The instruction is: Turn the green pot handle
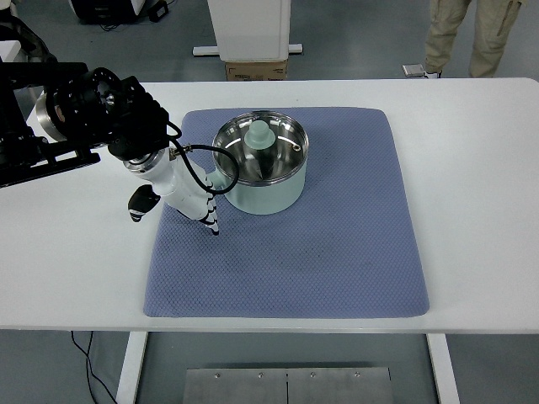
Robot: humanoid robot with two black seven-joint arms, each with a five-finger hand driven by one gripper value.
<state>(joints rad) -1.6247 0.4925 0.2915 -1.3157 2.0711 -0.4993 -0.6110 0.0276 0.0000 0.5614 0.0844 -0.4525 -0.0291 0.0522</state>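
Now round steel-lined pot (261,172) on dimpled mat (337,244).

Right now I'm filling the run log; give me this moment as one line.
task: rotate handle | left robot hand: at green pot left side, on blue mat | right: not in view | handle: hidden

My left arm (59,126) is chunky black metal; my left hand (181,195) has a white shell, black fingertips and one looping black cable.
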